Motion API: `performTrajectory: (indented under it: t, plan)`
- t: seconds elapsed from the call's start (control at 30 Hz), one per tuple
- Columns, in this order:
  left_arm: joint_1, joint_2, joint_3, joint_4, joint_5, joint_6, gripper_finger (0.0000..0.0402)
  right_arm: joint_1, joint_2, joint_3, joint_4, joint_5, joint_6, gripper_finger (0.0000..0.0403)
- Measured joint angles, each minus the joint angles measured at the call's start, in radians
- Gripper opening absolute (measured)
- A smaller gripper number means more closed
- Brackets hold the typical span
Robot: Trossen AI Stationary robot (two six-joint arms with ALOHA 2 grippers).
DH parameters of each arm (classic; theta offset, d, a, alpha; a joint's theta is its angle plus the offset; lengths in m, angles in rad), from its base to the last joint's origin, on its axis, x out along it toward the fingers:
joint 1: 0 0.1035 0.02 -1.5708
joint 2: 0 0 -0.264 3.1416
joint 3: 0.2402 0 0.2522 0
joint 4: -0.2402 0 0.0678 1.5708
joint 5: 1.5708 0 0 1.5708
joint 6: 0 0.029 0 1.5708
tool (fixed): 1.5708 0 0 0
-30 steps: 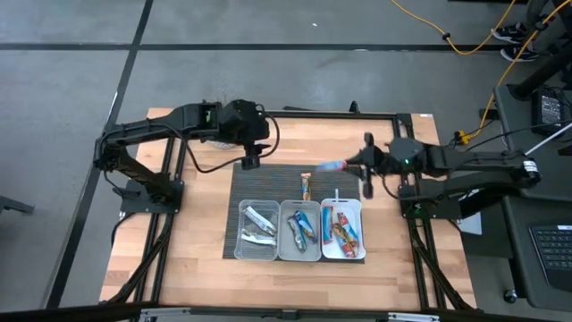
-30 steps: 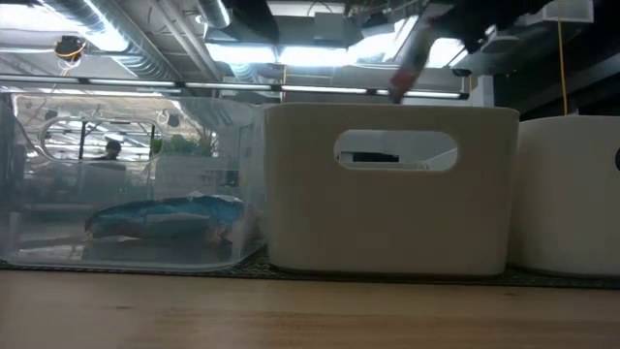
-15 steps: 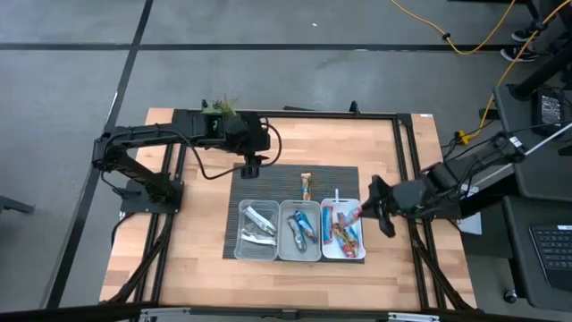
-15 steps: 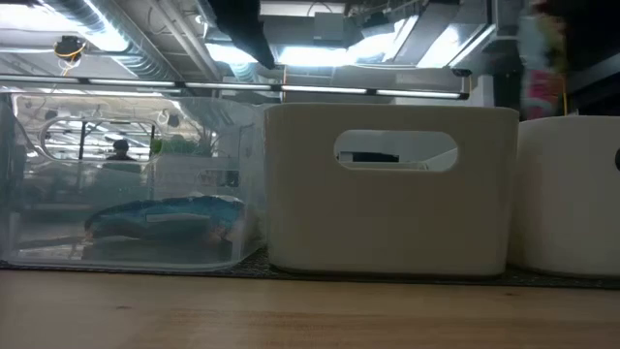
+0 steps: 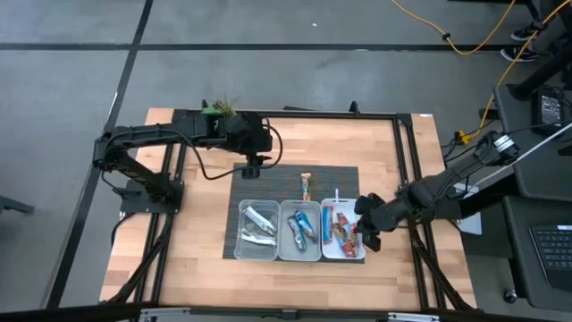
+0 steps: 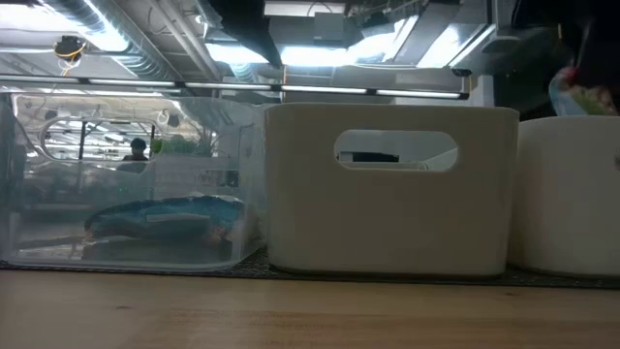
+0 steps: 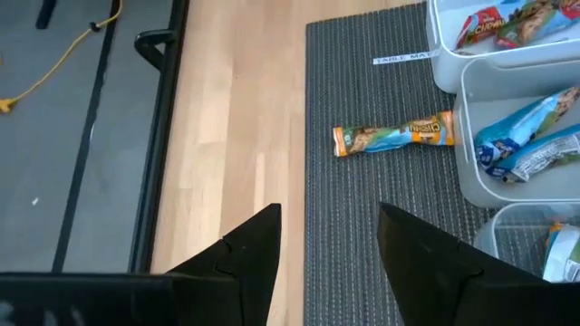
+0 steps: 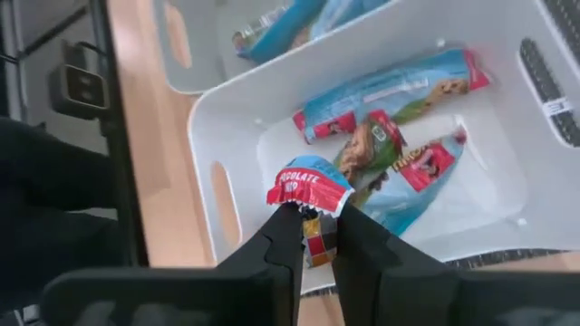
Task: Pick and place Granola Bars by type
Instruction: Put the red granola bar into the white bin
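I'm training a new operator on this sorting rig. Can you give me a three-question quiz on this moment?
1. True or false: the right gripper holds a bar over the right tray.
2. Where does the orange bar lie? A) in the middle tray B) on the mat behind the trays C) in the left gripper
3. Fill in: the left gripper's fingers are ____.

Key: 1 true; 2 B; 3 open
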Motion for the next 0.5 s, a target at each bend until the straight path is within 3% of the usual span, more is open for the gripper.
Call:
performTrajectory:
  t: [0.23,0.5]
  plan:
    - [0.000,0.000,0.000,0.000,0.019,0.007,0.0169,-0.025,0.037,0.000,0.055,-0.007,0.013,0.0078]
    - [-0.002,0.000,0.000,-0.001,0.051,0.000,0.0168,-0.082,0.013,0.018,0.062,-0.067,0.008,0.0196]
